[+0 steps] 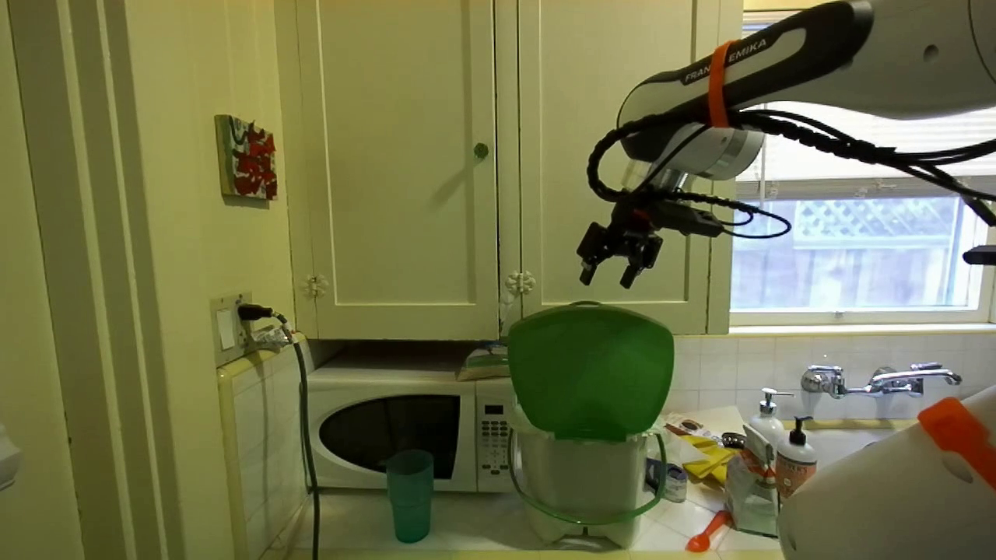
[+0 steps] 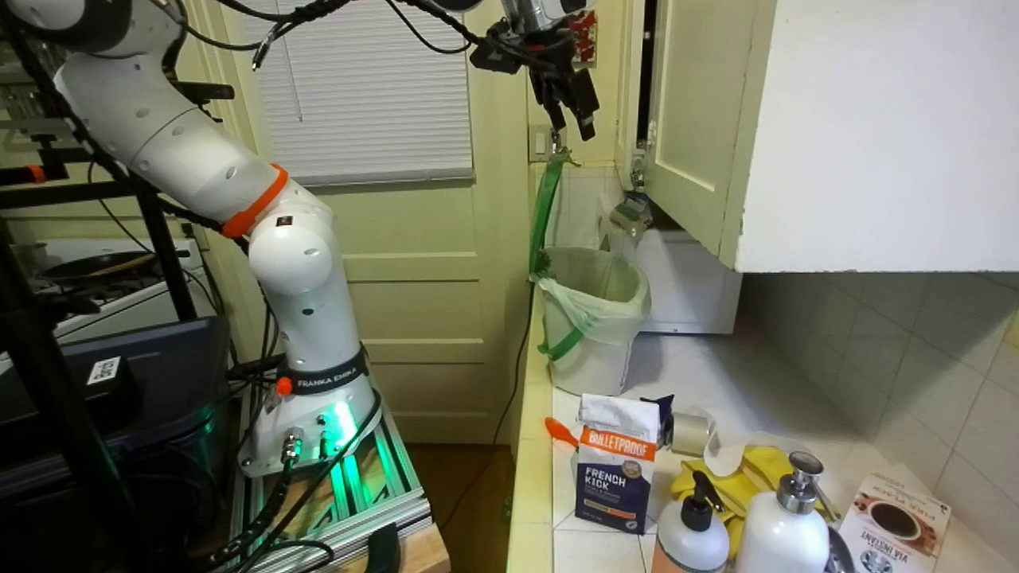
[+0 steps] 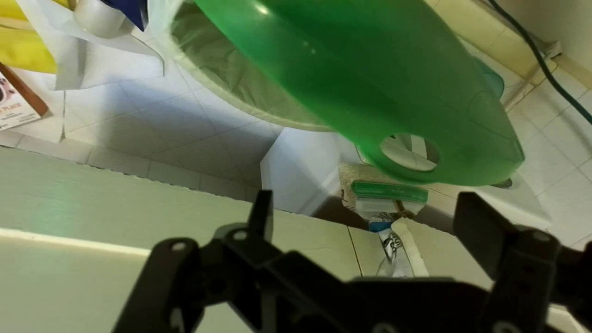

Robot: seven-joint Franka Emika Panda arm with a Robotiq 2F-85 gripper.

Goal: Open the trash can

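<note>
Small round pale grey-white plastic trash can [image 1: 580,474] is open. Its bright green translucent plastic lid [image 1: 591,373] stands up on the hinge, near vertical in an exterior view. Can sits upright on the white tiled counter [image 2: 700,358], in front of the white boxy microwave [image 1: 362,389], at the keypad end. Pale thin plastic liner [image 2: 567,298] lines it and folds over the rim. Thin green curved handle [image 1: 583,522] hangs down along the body.

Black two-finger gripper [image 1: 607,278] points down above the lid's top edge, near it but apart. Claw is spread, dark blocky fingers [image 3: 261,217] well away from each other. In the wrist view the lid covers much of the upper area, round cut-out showing, lined can mouth partly hidden by it.

Also on the counter: tall translucent teal cup [image 1: 411,498] in front of the microwave; white, orange and navy coffee bag [image 2: 617,477] standing upright; orange scoop [image 2: 561,430] just beside the bag; crumpled yellow bundle [image 2: 740,477], material unclear; white bottle with silver pump [image 2: 784,525] next to a black-pump bottle with orange label [image 1: 795,467].
</note>
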